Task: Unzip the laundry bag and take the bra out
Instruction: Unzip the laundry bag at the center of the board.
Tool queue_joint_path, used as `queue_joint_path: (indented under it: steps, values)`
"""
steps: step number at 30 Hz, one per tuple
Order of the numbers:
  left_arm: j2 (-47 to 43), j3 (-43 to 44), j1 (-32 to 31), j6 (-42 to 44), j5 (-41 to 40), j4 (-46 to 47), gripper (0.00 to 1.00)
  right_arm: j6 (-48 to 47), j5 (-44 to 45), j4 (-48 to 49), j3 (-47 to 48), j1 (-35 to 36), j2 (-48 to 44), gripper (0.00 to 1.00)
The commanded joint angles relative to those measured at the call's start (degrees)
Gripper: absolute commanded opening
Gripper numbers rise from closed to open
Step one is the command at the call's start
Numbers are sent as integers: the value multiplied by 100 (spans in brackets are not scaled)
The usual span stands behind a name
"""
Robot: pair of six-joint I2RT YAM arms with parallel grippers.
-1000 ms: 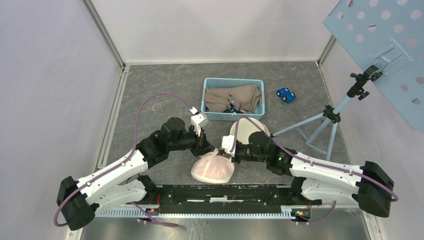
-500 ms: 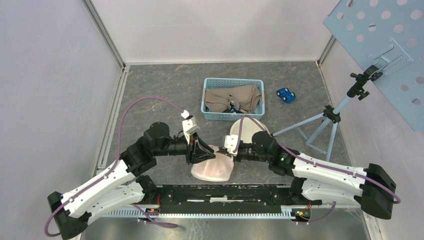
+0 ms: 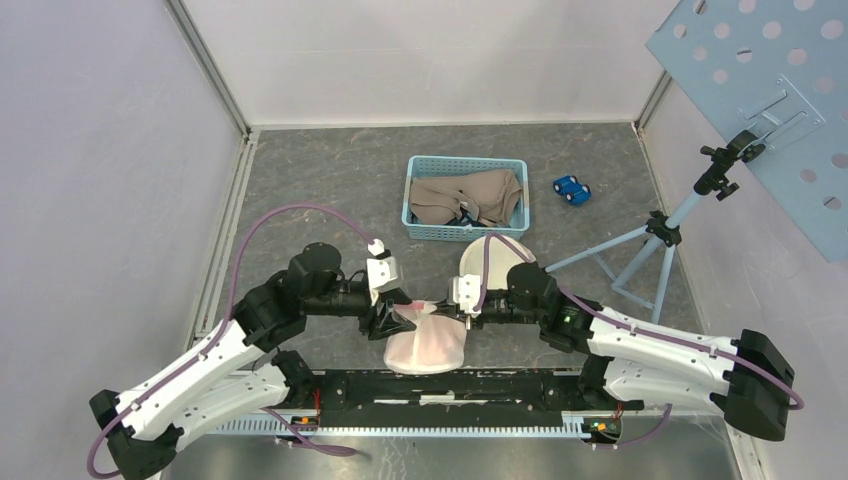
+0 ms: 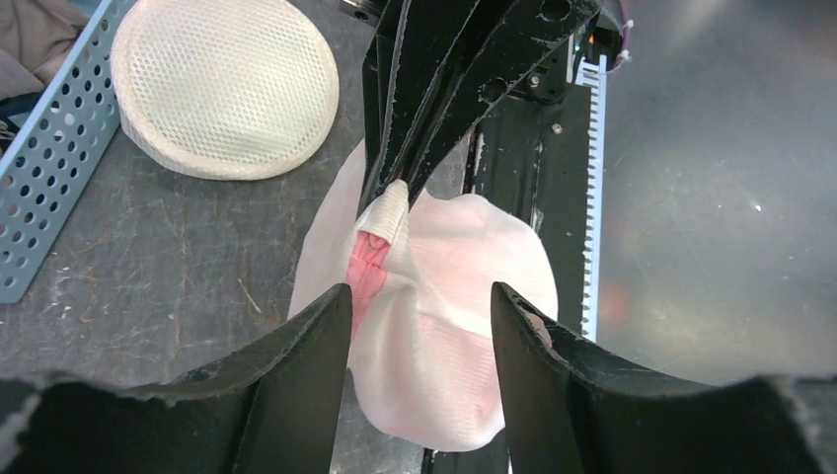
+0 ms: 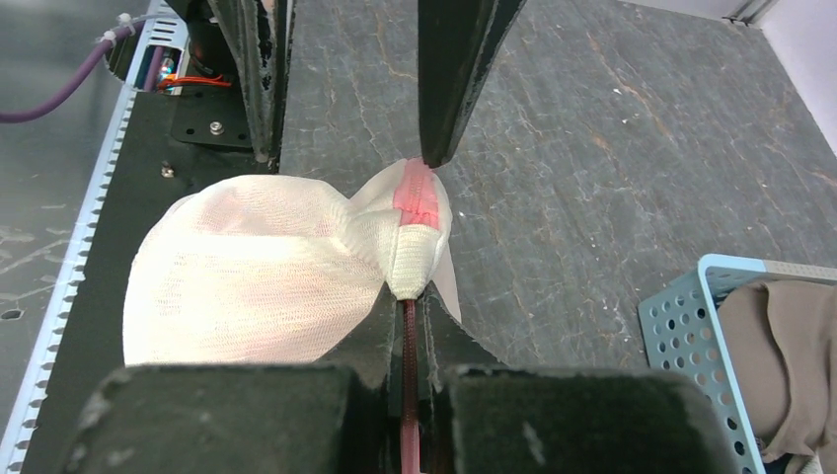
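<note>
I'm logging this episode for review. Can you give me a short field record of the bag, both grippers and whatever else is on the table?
Laundry bag: white mesh, one end pinched up
Zipper: pink, at that raised end
Right gripper: shut on that bag end
Left gripper: open, straddling the zipper
Elsewhere: blue basket with beige cloth, round mesh disc, blue toy car

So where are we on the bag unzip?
Done: nothing yet; the laundry bag bulges full and its zip looks closed. In hand: right gripper pinches the bag's end by the pink zipper; left gripper is open, straddling it. Left: run the zip open, pull the bra out.
</note>
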Motion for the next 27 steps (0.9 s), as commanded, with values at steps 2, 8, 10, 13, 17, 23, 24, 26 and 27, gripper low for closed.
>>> queue_joint_path:
  steps: [2, 8, 10, 13, 17, 23, 24, 26, 27]
  values:
    - [-133, 200, 6, 834, -51, -61, 63, 122, -348, 319, 193, 9, 59, 0]
    - [133, 171, -121, 977, -9, -7, 71, 209, -477, 392, 228, 9, 148, 0]
    - [194, 138, -181, 1061, -56, -12, 70, 219, -471, 411, 235, 8, 145, 0]
    - [198, 96, -247, 1126, -87, 55, 66, 236, -473, 414, 255, 9, 151, 0]
    - [193, 46, -327, 1087, -131, 214, 61, 279, -518, 477, 240, 8, 169, 0]
    - [271, -11, -474, 1067, -273, 307, 57, 298, -538, 515, 220, 9, 157, 0]
    - [281, -19, -493, 1079, -304, 310, 57, 298, -538, 509, 220, 5, 156, 0]
    - [294, -33, -510, 1083, -333, 338, 57, 289, -557, 490, 228, 10, 156, 0]
    - [303, -31, -521, 1082, -331, 340, 56, 289, -552, 490, 235, 8, 156, 0]
